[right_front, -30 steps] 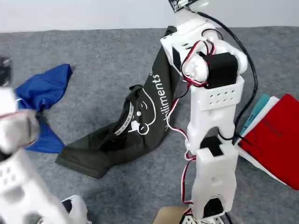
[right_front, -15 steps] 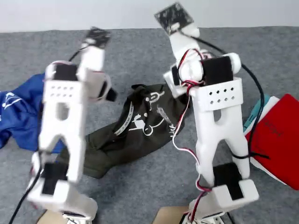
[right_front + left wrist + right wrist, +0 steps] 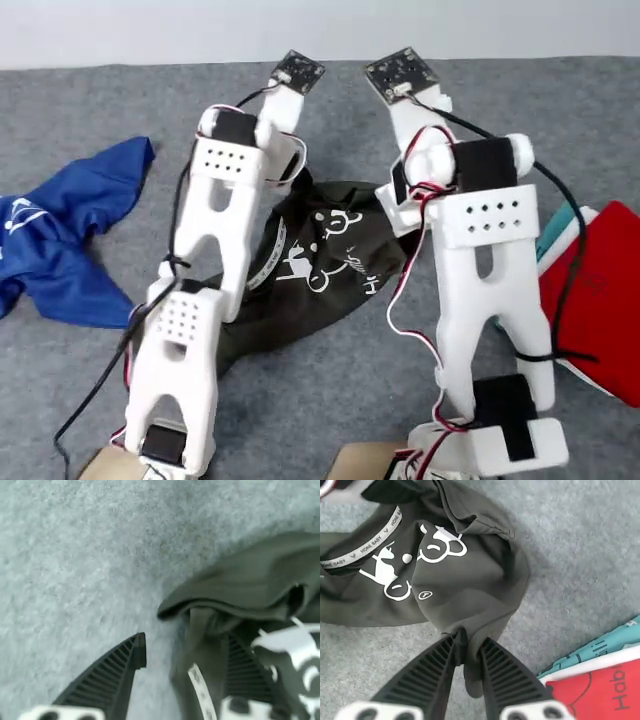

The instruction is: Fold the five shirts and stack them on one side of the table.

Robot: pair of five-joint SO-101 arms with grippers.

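Observation:
A dark olive shirt (image 3: 320,270) with a white bear print lies bunched in the middle of the grey table. My right gripper (image 3: 466,647) is shut on a pinched fold at the shirt's edge (image 3: 470,610); in the high view it sits at the shirt's right side (image 3: 400,200). My left gripper (image 3: 185,655) is open, its fingers (image 3: 120,672) straddling a rumpled edge of the same shirt (image 3: 240,585) at its far left corner (image 3: 288,172). A blue shirt (image 3: 70,240) lies crumpled at the left.
A stack with a red shirt (image 3: 595,300) on top and a teal one (image 3: 600,647) beneath rests at the table's right edge, close to the right arm. Bare grey table (image 3: 120,100) stretches along the back, and the front between the arm bases is open.
The left arm swung in from the front left to the olive shirt's far edge. The right gripper came down and rightward, and the shirt, stretched up before, now lies bunched.

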